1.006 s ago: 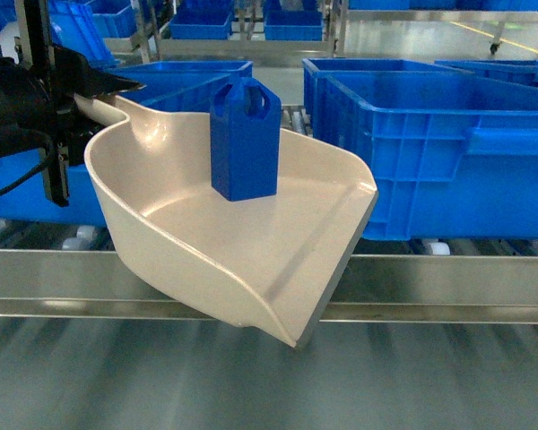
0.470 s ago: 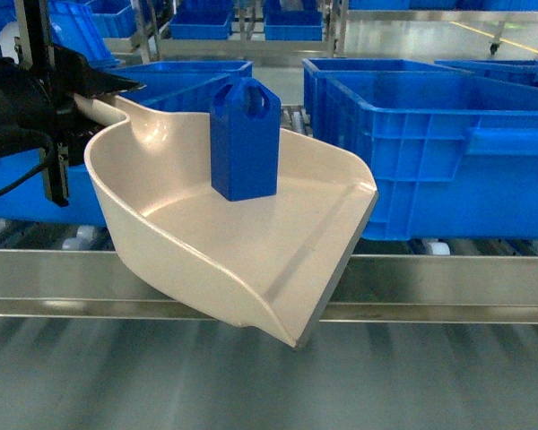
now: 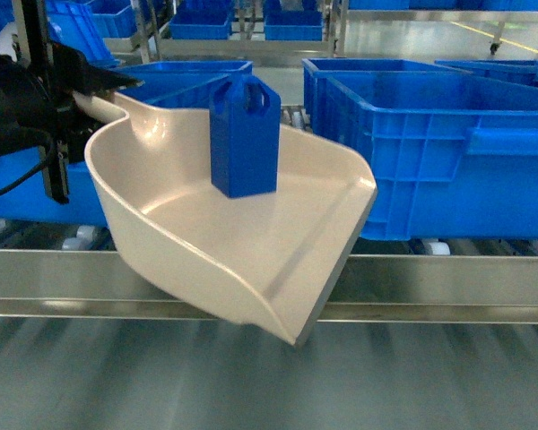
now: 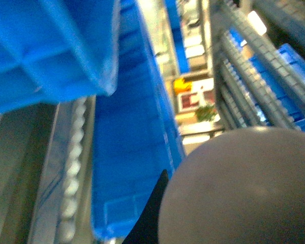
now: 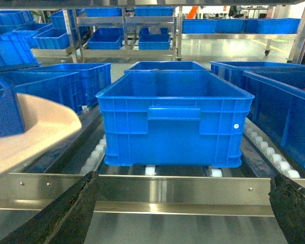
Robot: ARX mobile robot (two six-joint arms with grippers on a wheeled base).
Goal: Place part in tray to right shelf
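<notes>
The cream tray (image 3: 175,255) hangs tilted above the right shelf's steel front rail (image 3: 448,279), its flat lip pointing toward me. My left gripper (image 3: 88,90) is shut on its stub handle at the upper left. The blue part (image 3: 244,134) stands upright inside the tray near the back wall. In the left wrist view the tray's rounded back (image 4: 244,188) fills the lower right beside one black finger (image 4: 151,221). My right gripper (image 5: 180,213) is open and empty in front of the rail (image 5: 183,188). That view shows the tray (image 5: 35,124) and the part (image 5: 5,112) at the far left.
Large blue crates (image 3: 430,143) sit on the white roller tracks behind and to the right of the tray; one crate (image 5: 173,114) stands straight ahead of the right gripper. More crates (image 3: 206,22) and racks fill the background. A further crate (image 4: 127,168) lies under the left wrist.
The tray with the part has risen very slightly in the left gripper. Nothing else has moved.
</notes>
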